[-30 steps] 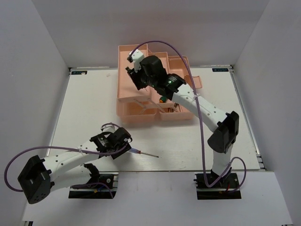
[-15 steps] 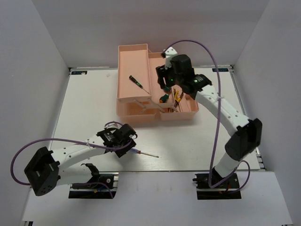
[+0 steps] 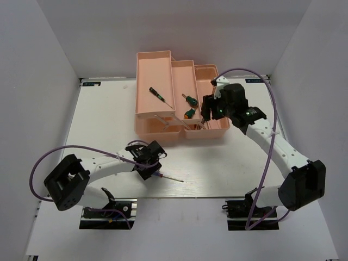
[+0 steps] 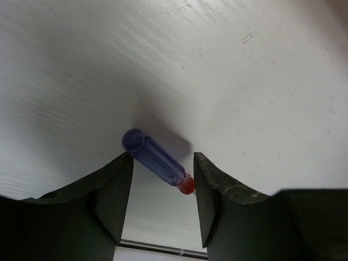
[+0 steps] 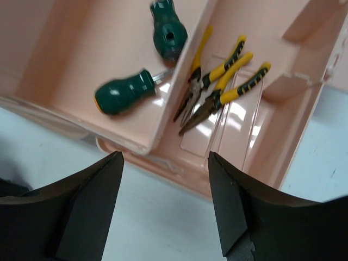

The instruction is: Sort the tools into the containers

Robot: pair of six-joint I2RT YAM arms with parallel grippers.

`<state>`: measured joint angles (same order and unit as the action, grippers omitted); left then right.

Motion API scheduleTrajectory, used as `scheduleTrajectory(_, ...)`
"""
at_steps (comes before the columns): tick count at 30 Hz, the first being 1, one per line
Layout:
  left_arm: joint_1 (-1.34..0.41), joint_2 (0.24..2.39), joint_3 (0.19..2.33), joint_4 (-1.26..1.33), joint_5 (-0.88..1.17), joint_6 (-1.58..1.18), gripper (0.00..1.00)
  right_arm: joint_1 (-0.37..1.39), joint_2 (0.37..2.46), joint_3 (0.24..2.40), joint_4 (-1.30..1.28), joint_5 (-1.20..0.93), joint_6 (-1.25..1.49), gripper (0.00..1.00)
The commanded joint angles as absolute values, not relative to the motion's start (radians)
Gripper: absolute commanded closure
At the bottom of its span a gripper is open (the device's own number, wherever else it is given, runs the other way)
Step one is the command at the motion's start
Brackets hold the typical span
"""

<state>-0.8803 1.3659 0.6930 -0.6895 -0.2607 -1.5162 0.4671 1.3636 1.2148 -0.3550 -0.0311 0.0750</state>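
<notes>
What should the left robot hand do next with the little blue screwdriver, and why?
Probably close the left gripper on the blue-red screwdriver: its handle lies on the table between the open fingers, outside the toolbox.

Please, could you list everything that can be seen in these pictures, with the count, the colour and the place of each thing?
toolbox: one, salmon-pink, far middle of the table, trays folded out
thin screwdriver: one, black-green handle, in the left tray
stubby screwdrivers: two, green handles, in the middle tray
pliers: two, yellow-black handles, in the right compartment
blue-red screwdriver: one, lying on the table in front of the toolbox
table: one, white
cables: two, purple, one along each arm
left gripper: open, a finger on each side of the blue-red screwdriver's handle
right gripper: open, empty, above the toolbox's near edge
</notes>
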Motion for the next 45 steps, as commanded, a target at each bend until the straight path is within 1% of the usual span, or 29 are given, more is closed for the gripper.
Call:
scheduleTrajectory(1, -0.885, 1.387, 0.706, -0.663, -0.268, -1.537, 0.42, 0.422, 1.290, 1.146, -0.293, -0.101, 0.115, 0.30)
scheduleTrajectory(2, -0.885, 1.387, 0.697, -0.649, -0.268, -1.537, 0.44, 0.419, 1.284, 1.125, -0.287, -0.127, 0.124, 0.30)
scheduleTrajectory(3, -0.885, 1.396, 0.696, -0.649, -0.268, -1.537, 0.54, 0.416, 1.272, 1.114, -0.288, -0.135, 0.129, 0.30)
scheduleTrajectory(5, -0.885, 1.396, 0.696, -0.649, -0.268, -1.537, 0.69, 0.391, 1.252, 1.074, -0.282, -0.168, 0.144, 0.30)
scheduleTrajectory(6, -0.885, 1.396, 0.696, -0.649, -0.259, -1.537, 0.80, 0.382, 1.247, 1.066, -0.282, -0.175, 0.150, 0.30)
scheduleTrajectory(8, -0.885, 1.387, 0.696, -0.649, -0.259, -1.537, 0.86, 0.368, 1.232, 1.036, -0.276, -0.210, 0.163, 0.30)
scheduleTrajectory(10, -0.885, 1.370, 0.696, -0.663, -0.259, -1.516, 0.97, 0.351, 1.217, 1.008, -0.270, -0.239, 0.173, 0.32)
scheduleTrajectory(11, -0.885, 1.359, 0.696, -0.663, -0.268, -1.502, 0.97, 0.342, 1.212, 1.006, -0.268, -0.254, 0.175, 0.33)
scheduleTrajectory(12, -0.885, 1.338, 0.696, -0.663, -0.268, -1.487, 1.00, 0.342, 1.207, 0.999, -0.267, -0.271, 0.179, 0.33)
scheduleTrajectory(18, -0.894, 1.256, 0.745, -0.663, -0.287, -1.358, 1.00, 0.314, 1.186, 0.973, -0.259, -0.316, 0.186, 0.33)
scheduleTrajectory(23, -0.903, 1.172, 0.816, -0.560, -0.259, -1.172, 1.00, 0.304, 1.177, 0.957, -0.250, -0.357, 0.173, 0.33)
scheduleTrajectory(25, -0.904, 1.126, 0.839, -0.470, -0.213, -1.083, 1.00, 0.298, 1.175, 0.954, -0.253, -0.394, 0.140, 0.30)
scheduleTrajectory(26, -0.904, 1.112, 0.865, -0.445, -0.203, -1.047, 1.00, 0.299, 1.177, 0.954, -0.256, -0.409, 0.121, 0.31)
scheduleTrajectory(27, -0.904, 1.089, 0.877, -0.408, -0.158, -0.954, 1.00, 0.296, 1.175, 0.956, -0.265, -0.495, 0.085, 0.52)
scheduleTrajectory(28, -0.904, 1.089, 0.890, -0.332, -0.140, -0.904, 1.00, 0.293, 1.174, 0.957, -0.285, -0.536, 0.011, 0.82)
scheduleTrajectory(29, -0.904, 1.074, 0.928, -0.312, -0.140, -0.864, 1.00, 0.288, 1.173, 0.963, -0.297, -0.569, -0.032, 1.00)
scheduleTrajectory(30, -0.904, 1.074, 0.951, -0.299, -0.130, -0.786, 1.00, 0.287, 1.172, 0.968, -0.342, -0.601, -0.081, 1.00)
scheduleTrajectory(31, -0.904, 1.074, 0.977, -0.284, -0.130, -0.744, 1.00, 0.284, 1.173, 0.966, -0.354, -0.717, -0.142, 1.00)
scheduleTrajectory(33, -0.904, 1.084, 1.070, -0.293, -0.176, -0.665, 1.00, 0.281, 1.170, 0.963, -0.379, -0.774, -0.184, 1.00)
scheduleTrajectory(34, -0.904, 1.085, 1.131, -0.293, -0.193, -0.638, 1.00, 0.276, 1.170, 0.962, -0.376, -0.793, -0.192, 1.00)
scheduleTrajectory(37, -0.885, 1.132, 1.213, -0.302, -0.270, -0.544, 1.00, 0.275, 1.177, 0.956, -0.391, -0.796, -0.227, 1.00)
scheduleTrajectory(41, -0.859, 1.215, 1.362, -0.265, -0.467, -0.417, 1.00, 0.272, 1.184, 0.945, -0.406, -0.827, -0.259, 1.00)
scheduleTrajectory(42, -0.839, 1.241, 1.394, -0.265, -0.556, -0.404, 1.00, 0.268, 1.186, 0.942, -0.408, -0.834, -0.274, 1.00)
scheduleTrajectory(43, -0.827, 1.291, 1.458, -0.281, -0.593, -0.394, 1.00, 0.275, 1.189, 0.940, -0.419, -0.838, -0.282, 1.00)
scheduleTrajectory(45, -0.787, 1.327, 1.518, -0.244, -0.684, -0.371, 1.00, 0.272, 1.198, 0.936, -0.425, -0.857, -0.294, 1.00)
